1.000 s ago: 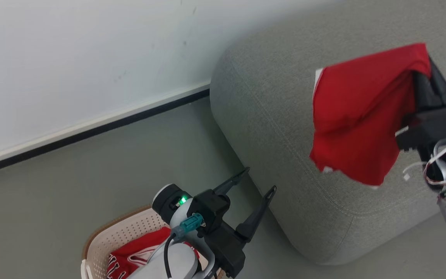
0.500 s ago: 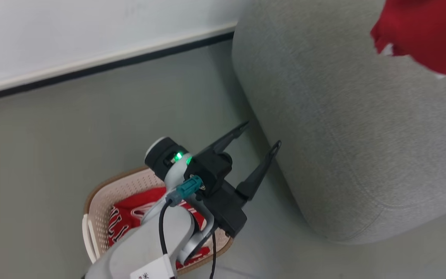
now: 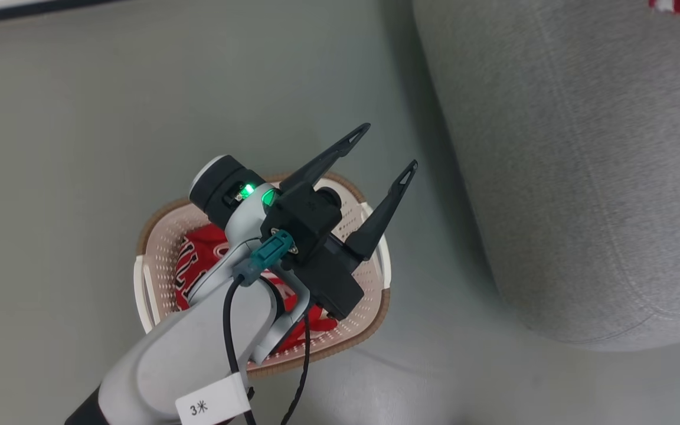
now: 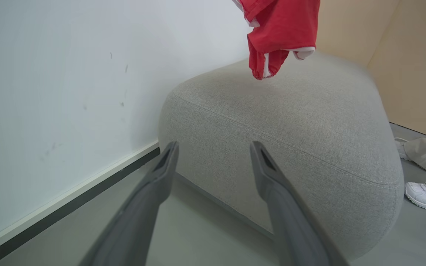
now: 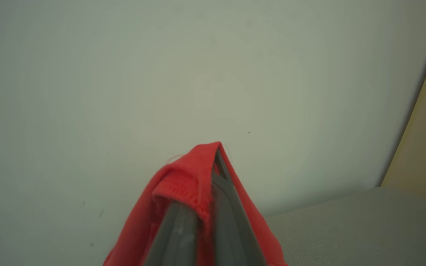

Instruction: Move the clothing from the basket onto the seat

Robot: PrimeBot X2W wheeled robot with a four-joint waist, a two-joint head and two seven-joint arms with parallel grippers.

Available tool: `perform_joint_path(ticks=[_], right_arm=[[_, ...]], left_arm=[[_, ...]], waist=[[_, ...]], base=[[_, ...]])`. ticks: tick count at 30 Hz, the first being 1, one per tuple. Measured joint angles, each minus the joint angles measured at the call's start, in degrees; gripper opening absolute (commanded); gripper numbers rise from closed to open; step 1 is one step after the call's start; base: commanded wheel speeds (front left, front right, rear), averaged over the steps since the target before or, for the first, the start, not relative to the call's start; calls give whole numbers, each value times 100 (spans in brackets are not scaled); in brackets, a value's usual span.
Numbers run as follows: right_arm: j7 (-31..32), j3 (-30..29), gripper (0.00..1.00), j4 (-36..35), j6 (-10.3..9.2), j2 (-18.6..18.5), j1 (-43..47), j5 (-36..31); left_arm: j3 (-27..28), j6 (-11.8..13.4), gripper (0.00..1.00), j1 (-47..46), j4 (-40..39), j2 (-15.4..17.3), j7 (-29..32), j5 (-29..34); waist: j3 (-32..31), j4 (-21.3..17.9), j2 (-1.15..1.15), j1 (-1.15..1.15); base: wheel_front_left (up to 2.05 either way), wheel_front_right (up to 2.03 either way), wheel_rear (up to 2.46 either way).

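Clothing item 1 (image 4: 281,33), plain red with white trim, hangs from the right gripper (image 5: 218,159). Its fingers (image 5: 179,232) are pressed together on a fold, with cloth draped over both tips. Long axis vertical: gathered top at the fingers, loose hem end pointing down toward the top of the seat (image 4: 290,122). Hem-to-cushion contact: cannot tell. In the head view a corner of it shows at the top right, over the seat.

Clothing item 2 (image 3: 189,265), the red jersey, lies crumpled in the basket (image 3: 358,321), white-edged markings toward the basket's left end. The left forearm covers much of it, so its long axis is not readable. The basket stands on the grey floor (image 3: 80,118), near the seat but apart from it. Basket long axis: roughly across the head view, a white handle at each end.

Left gripper (image 3: 390,144) hovers above the basket's far right part. Its fingers (image 4: 154,192) are spread wide with nothing between them, pointing toward the seat's side.

Left wrist view: white wall (image 4: 50,74) beside the seat; a person's white shoe (image 4: 422,195) on the floor past it.
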Motion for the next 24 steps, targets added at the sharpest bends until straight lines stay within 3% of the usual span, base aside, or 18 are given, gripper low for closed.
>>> perform_joint_path(ticks=[11,24], right_arm=[[-136,58,0,792,-5,9,-373,-159],[-236,185,0,1661,-113,142,-374,-311]], left_arm=[[10,33,100,-224,-140,116,136,120],[-40,55,100,-222,-136,115,154,236]], waist=[[707,191,-1,0],[852,234,0,-1]], base=[[0,0,0],[0,0,0]])
